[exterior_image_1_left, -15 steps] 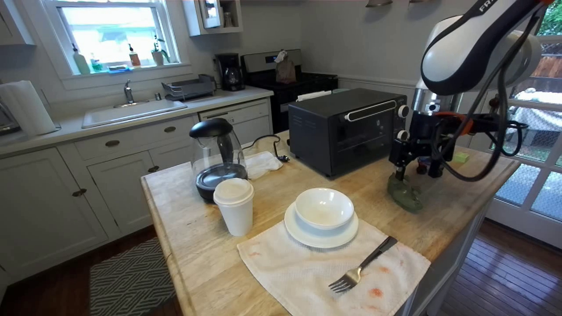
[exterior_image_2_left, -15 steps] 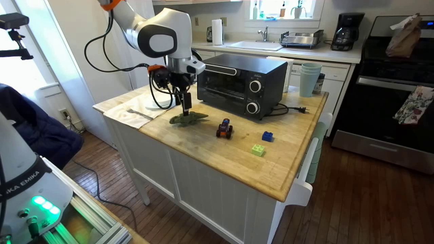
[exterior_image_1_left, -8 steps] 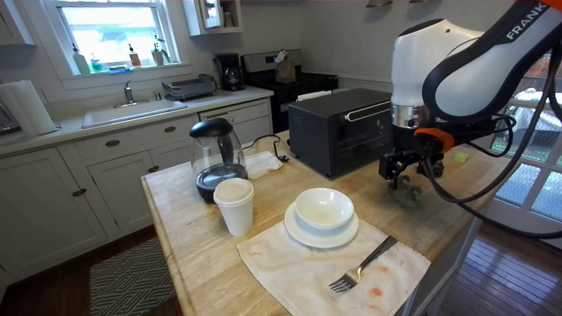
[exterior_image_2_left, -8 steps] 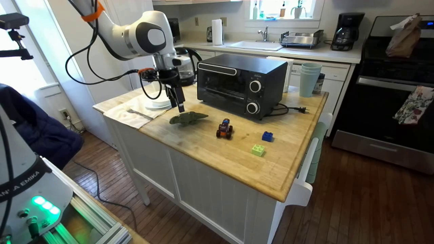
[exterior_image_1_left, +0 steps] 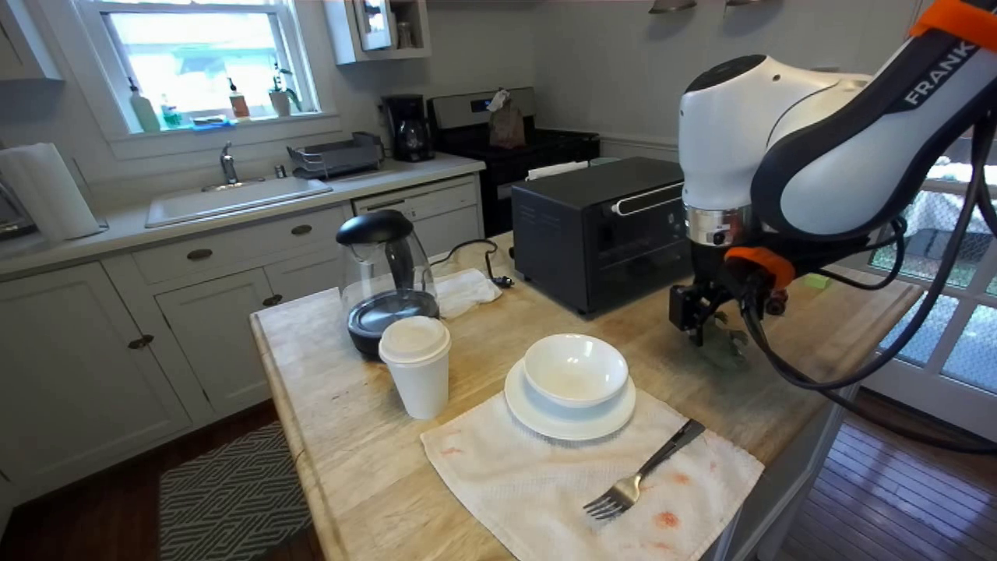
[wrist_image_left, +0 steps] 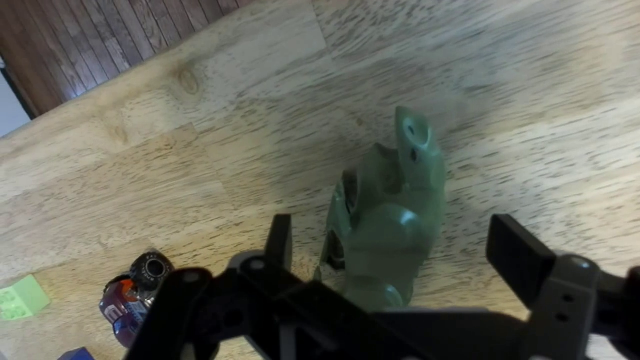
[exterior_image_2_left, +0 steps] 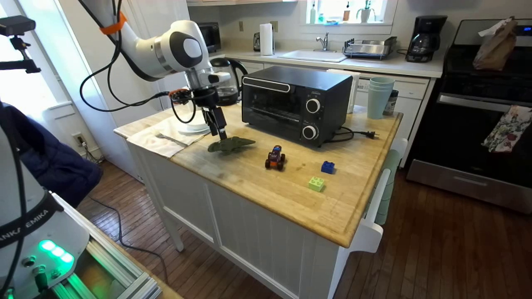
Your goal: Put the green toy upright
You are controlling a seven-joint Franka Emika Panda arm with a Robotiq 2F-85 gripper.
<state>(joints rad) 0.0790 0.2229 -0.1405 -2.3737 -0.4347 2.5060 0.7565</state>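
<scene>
The green toy is a lumpy olive-green figure lying lengthwise on the wooden island top. In the wrist view the green toy shows gaps along its left side; its near end is hidden by my gripper. In an exterior view the green toy is largely hidden behind my gripper and a cable. My gripper is open, with one finger on each side of the toy and bare wood between each finger and it. In an exterior view my gripper is tilted, its fingertips at the toy's far side.
A toy truck, a blue brick and a light-green brick lie to one side. The toaster oven stands behind. A bowl on a plate and a fork rest on a cloth.
The hand has gone from pointing straight down to tilted, and the wrist has swung toward the plate side. The fingertips shifted slightly. The green toy has not visibly moved.
</scene>
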